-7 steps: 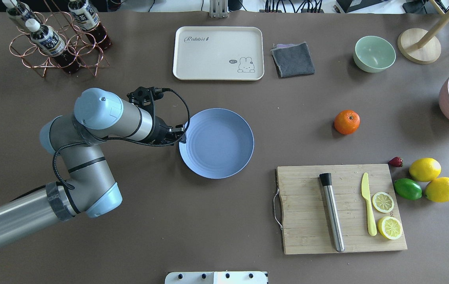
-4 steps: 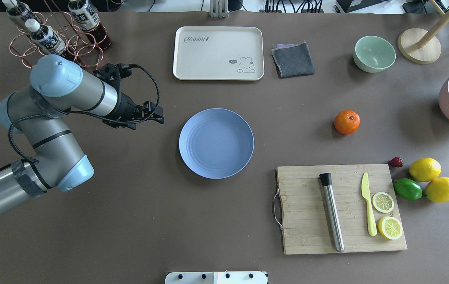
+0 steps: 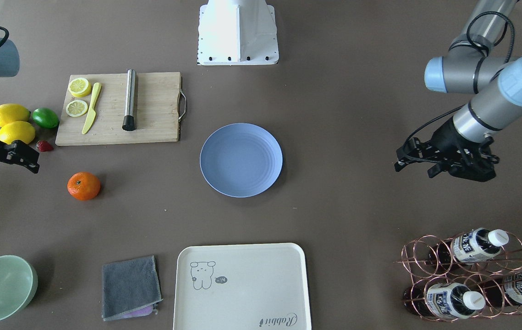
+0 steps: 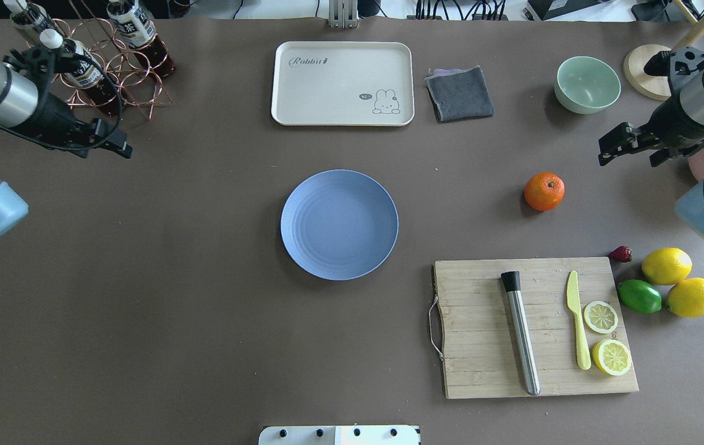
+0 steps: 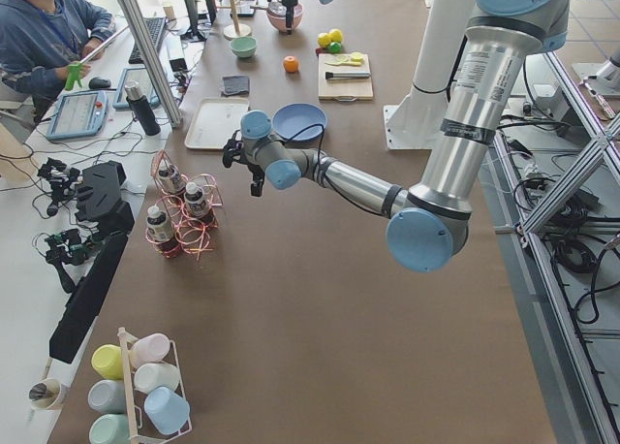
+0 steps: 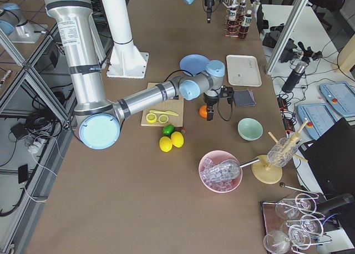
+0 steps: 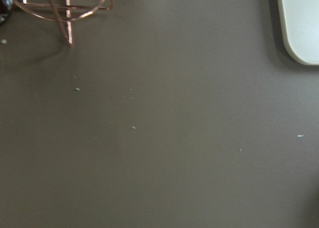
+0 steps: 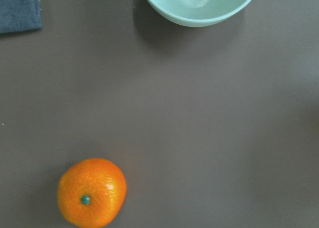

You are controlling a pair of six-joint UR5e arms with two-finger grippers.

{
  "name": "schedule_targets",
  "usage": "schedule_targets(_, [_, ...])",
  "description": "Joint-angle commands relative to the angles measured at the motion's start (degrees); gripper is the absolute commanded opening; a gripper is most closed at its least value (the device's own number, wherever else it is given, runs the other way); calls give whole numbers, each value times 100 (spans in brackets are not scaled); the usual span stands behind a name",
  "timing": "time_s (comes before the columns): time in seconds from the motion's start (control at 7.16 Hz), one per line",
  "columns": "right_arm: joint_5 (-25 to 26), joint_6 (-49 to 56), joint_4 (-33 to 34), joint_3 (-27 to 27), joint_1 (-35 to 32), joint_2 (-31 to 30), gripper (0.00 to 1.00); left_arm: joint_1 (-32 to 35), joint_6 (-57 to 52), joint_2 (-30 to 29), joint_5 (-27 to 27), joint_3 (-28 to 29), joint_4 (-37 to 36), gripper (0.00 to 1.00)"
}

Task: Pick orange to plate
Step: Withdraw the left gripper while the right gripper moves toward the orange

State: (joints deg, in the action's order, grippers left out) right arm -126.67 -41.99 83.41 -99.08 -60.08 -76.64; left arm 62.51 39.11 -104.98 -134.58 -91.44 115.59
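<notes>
The orange (image 4: pixel 544 191) lies alone on the brown table, right of centre and apart from everything; the right wrist view shows the orange (image 8: pixel 91 192) at its lower left. The blue-lavender plate (image 4: pixel 339 224) sits bare at the table's middle. My right gripper (image 4: pixel 628 157) hovers open to the right of the orange and a little farther back, holding nothing; the front-facing view shows this right gripper (image 3: pixel 11 167) at its left edge. My left gripper (image 4: pixel 103 150) is open and empty at the far left, by the bottle rack and well away from the plate.
A wooden cutting board (image 4: pixel 481 346) with a steel muddler, a yellow knife and lemon slices lies front right. Two lemons (image 4: pixel 666 265), a lime (image 4: pixel 639 296) and a strawberry sit beside it. Along the back stand a green bowl (image 4: pixel 586 83), grey cloth (image 4: pixel 460 93), cream tray (image 4: pixel 342 83) and bottle rack (image 4: pixel 89 59).
My left arm has drawn back from the plate's left rim to the far left by the bottle rack. My right arm has come into view near the orange.
</notes>
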Motion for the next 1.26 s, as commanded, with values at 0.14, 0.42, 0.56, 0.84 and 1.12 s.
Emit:
schedule_targets(0.14, [11,-345,-9,660,365,833,100,2048,-3586,1091,-684,116,-1038,98])
schedule_targets(0.42, [72,-328,-87,907,540,906,100,2668,-4539,1339,-692,477,-1188,98])
schedule_targets(0.56, [151,-327,-105,986,620,914,100,2661,-4544,1409,-693,478,-1197,98])
schedule_targets(0.84, [282,-327,-516,1136,734,766,100,2661,-4544,1410,-719,486,-1188,98])
schedule_targets(1.12, [467,-336,-571,1224,840,677,100,2670,-4562,1419,-745,495,-1188,98])
